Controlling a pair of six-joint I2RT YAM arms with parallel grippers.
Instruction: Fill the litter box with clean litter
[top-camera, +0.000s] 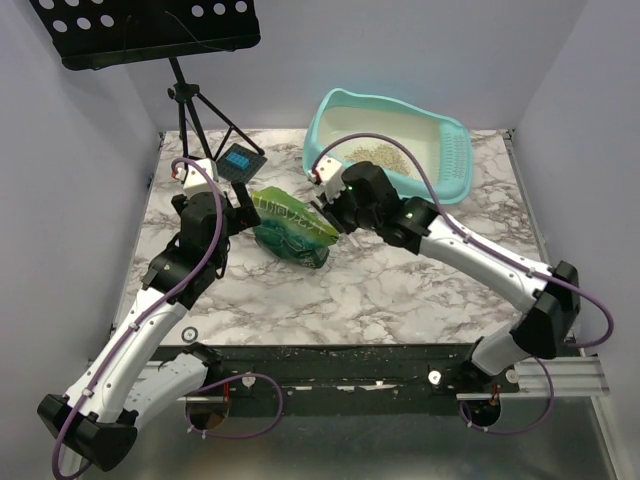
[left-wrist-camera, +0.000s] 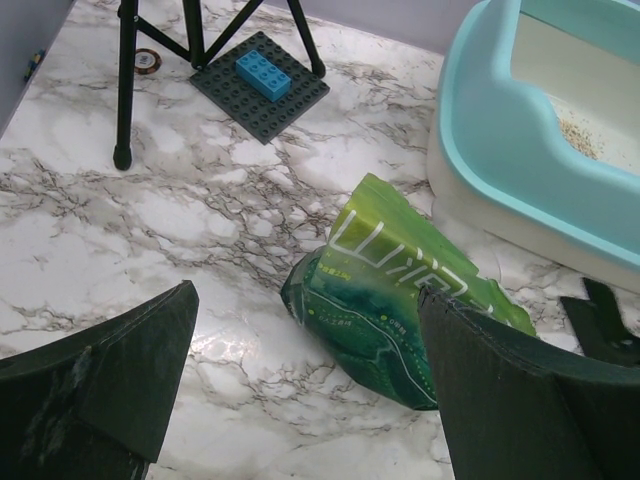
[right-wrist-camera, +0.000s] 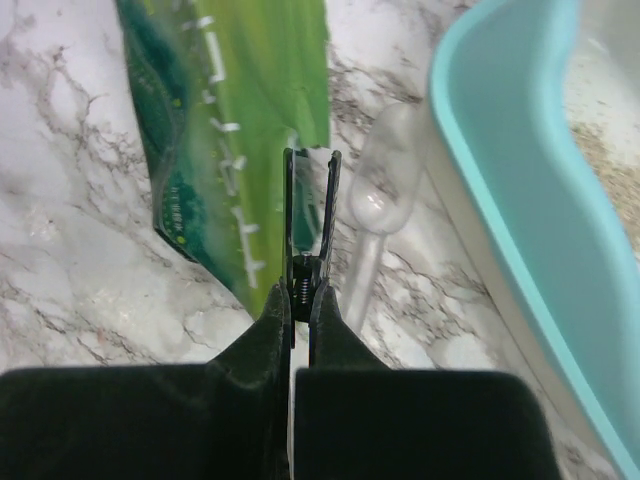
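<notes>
Sitting just beside right gripper (right-wrist-camera: 311, 165), litter box (right-wrist-camera: 500, 190)

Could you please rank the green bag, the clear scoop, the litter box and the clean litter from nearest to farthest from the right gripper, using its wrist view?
1. green bag, directly below the right gripper.
2. clear scoop, just to its right.
3. litter box, rim farther right.
4. clean litter, inside the box, far right.
</notes>
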